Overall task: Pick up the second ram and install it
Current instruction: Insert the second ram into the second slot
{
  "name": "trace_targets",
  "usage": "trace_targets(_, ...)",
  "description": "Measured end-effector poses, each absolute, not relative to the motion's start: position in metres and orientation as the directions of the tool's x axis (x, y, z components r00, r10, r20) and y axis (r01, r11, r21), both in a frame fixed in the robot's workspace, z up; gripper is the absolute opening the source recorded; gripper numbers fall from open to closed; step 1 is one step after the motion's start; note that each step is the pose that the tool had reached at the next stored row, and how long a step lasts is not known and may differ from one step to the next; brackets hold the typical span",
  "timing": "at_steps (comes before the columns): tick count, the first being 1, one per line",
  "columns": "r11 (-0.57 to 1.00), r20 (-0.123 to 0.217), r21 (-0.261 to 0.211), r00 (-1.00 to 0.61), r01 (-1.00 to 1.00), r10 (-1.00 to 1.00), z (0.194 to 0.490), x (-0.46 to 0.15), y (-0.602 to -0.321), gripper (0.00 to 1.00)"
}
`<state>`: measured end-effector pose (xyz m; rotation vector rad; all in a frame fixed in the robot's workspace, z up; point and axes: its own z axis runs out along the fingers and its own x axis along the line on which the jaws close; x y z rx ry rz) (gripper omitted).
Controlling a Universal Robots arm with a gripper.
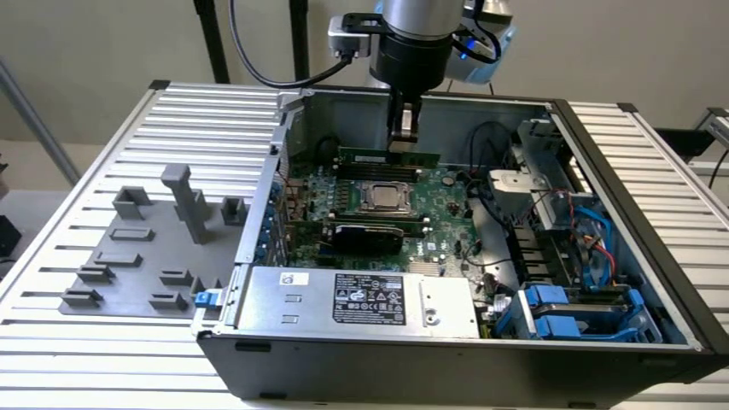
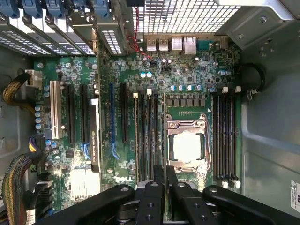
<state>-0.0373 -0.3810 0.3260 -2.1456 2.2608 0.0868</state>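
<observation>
The second ram (image 1: 370, 158) is green, and so is the motherboard (image 2: 197, 65), which carries a silver processor (image 2: 187, 146), 1 blue slot (image 2: 112, 117) and 1 white slot (image 2: 53, 110). The gripper (image 2: 165, 169) is black. The fixture blocks (image 1: 148, 248) are plain grey, the table (image 1: 672, 171) silvery with ribbed stripes, and the drive caddies (image 1: 564, 312) blue.

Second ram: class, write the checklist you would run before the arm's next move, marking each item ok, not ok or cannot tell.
1. The second ram gripped in the claw: ok, pinched by its upper edge.
2. Ram hanging level: ok.
3. Ram seated in a slot: not ok, it hangs above the motherboard.
4. Free memory slots beside the processor: ok.
5. Ram lined up over a slot: cannot tell.
6. The cable bundle clear of the slots: ok.
</observation>
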Motion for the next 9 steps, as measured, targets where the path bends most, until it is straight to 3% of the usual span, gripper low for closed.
trace_targets(9,0.052,-0.054,0.022,-0.053,-0.998,-0.997,0.316,-0.038,-0.381,0.14)
